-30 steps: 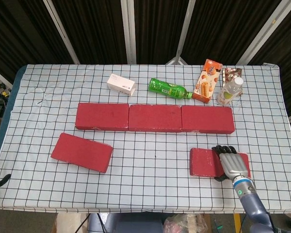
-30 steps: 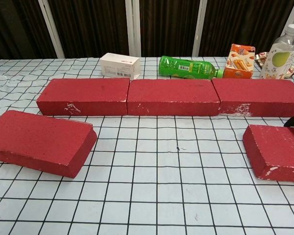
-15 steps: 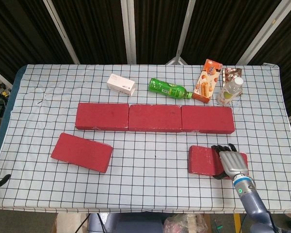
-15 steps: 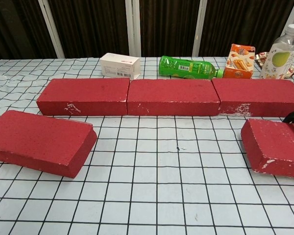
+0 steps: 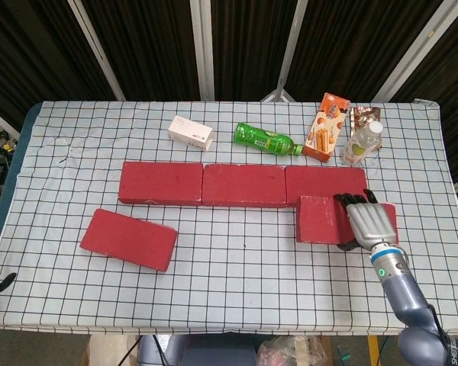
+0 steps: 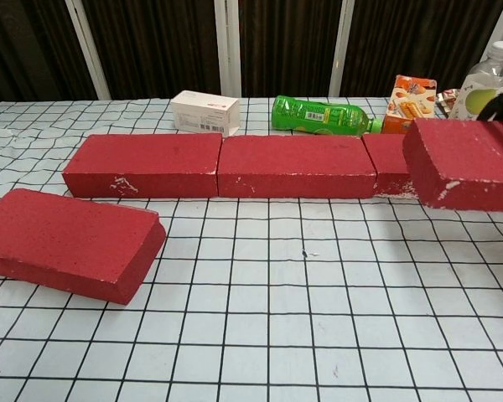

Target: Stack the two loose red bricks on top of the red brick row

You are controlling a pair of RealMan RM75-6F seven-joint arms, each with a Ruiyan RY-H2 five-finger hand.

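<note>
- Head view: five red rectangular bricks in all. Three lie end to end as the red brick row [image 5: 243, 185] across the middle of the white checked tablecloth [image 5: 237, 259].
- One loose red brick [image 5: 129, 239] lies flat on the cloth, near-left of the row, apart from it.
- The second loose brick, the lifted red brick [image 5: 320, 219], overlaps the front edge of the row's right end; the right hand [image 5: 370, 223] grips it from above, dark fingers [image 5: 354, 199] wrapped over its far edge.
- Behind the row: one white carton [image 5: 191, 133], one green plastic bottle [image 5: 267, 140] lying on its side, one orange snack box [image 5: 327, 126], one clear bottle with pale drink [image 5: 363, 142] standing, one brown wrapper [image 5: 366, 115], partly hidden by that bottle.
- Left hand: only dark fingers seen, at the left edge of the head view.
- Chest view: the lifted brick [image 6: 461, 163] is raised clear of the cloth, cut off at the right frame edge, hiding the row's right brick in part. Only a dark sliver of the hand shows at the edge.
- The clear bottle [image 6: 484, 88] is partly hidden by it.
</note>
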